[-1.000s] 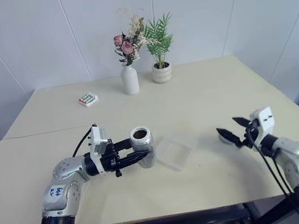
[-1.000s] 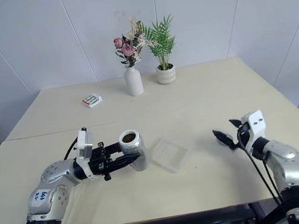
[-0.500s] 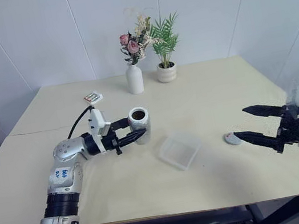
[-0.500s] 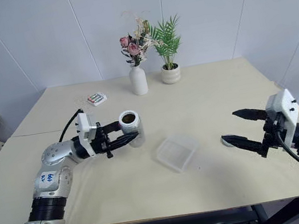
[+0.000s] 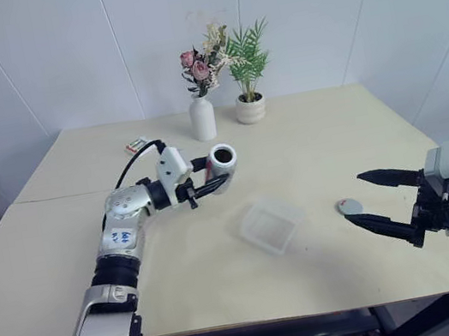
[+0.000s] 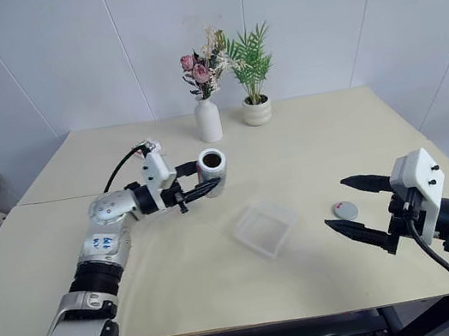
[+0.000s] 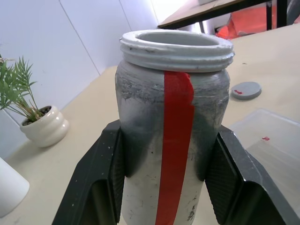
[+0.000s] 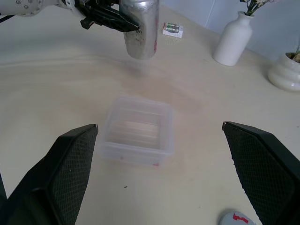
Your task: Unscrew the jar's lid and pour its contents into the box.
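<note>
Left end effector [image 5: 209, 178] pinches the jar [image 5: 221, 165] from both sides of its silvery body, holding it clear above the surface [image 5: 306, 136] with its open mouth tipped toward the middle of the scene. In the left wrist view the threaded rim is bare and the red stripe runs down between the two black fingers [image 7: 101, 176], so the unscrewing looks done. The lid [image 5: 350, 207] lies flat on the surface with its red mark up, well apart from the jar and near the right end effector [image 5: 378, 200], whose fingers are spread wide and hold nothing.

The box [image 5: 271, 224] sits on the surface between the two arms, below and to the right of the jar as the head views show it. Its inside looks bare apart from a small red speck on its wall; I cannot tell what is in the jar beyond a dark interior.

What is left, as I judge it, is the pour: the jar's mouth is not yet over the box, so it needs carrying across and tipping further.

Behind stand a white vase [image 5: 203, 119] of flowers, a potted plant [image 5: 251, 108] and a small green-and-white pack [image 5: 136, 145], all clear of the work.
</note>
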Robot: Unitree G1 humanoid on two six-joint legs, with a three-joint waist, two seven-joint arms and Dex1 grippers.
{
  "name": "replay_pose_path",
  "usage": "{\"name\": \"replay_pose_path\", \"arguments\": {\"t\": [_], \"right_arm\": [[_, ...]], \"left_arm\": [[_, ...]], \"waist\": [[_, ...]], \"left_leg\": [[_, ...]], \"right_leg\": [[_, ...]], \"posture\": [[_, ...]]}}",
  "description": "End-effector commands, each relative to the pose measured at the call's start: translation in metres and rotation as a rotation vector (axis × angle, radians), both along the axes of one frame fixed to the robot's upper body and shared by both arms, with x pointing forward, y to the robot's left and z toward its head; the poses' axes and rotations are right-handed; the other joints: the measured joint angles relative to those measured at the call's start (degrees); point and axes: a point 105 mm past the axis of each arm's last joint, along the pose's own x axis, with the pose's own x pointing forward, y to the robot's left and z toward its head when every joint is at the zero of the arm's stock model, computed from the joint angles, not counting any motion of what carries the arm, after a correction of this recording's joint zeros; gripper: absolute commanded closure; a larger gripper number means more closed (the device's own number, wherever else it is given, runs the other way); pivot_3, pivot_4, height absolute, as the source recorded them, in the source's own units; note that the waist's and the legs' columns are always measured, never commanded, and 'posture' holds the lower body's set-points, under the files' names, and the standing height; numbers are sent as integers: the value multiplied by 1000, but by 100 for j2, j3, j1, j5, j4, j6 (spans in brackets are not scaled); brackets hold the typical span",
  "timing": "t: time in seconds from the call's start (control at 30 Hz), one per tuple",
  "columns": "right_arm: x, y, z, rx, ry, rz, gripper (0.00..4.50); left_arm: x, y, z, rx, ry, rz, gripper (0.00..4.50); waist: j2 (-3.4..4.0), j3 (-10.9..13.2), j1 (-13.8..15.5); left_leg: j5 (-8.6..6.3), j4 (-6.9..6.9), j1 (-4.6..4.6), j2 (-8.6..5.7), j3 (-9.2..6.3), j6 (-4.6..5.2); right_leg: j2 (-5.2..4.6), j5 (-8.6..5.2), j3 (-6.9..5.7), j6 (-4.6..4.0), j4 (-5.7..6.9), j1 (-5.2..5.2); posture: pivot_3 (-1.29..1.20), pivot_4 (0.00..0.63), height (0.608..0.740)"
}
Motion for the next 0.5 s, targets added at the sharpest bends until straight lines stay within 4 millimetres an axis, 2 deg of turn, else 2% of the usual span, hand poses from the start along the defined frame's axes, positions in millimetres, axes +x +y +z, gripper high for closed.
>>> {"name": "replay_pose_path", "arguments": {"t": [0.03, 0.3, 0.5], "right_arm": [[-2, 1, 5, 15, -43, -12, 15], [-3, 5, -1, 52, -40, -27, 15], [-2, 8, -4, 65, -37, -28, 15]], "left_arm": [[5, -10, 5, 84, -95, 41, 2586], [12, -25, -10, 198, -167, 66, 2586], [17, -33, -5, 191, -214, 92, 2586]], "waist": [[0, 0, -10], [-1, 0, -5], [-1, 1, -7]], "left_leg": [[-1, -1, 0, -1, 1, 0], [-2, -2, 2, -4, 6, 2], [-4, 1, 2, -6, 19, 6]], "right_leg": [[0, 1, 4, 2, 1, 0], [1, 6, 18, 10, 1, 0], [2, 10, 35, 18, -4, 0]], "posture": [[0, 150, 740], [0, 150, 740], [0, 150, 740]]}}
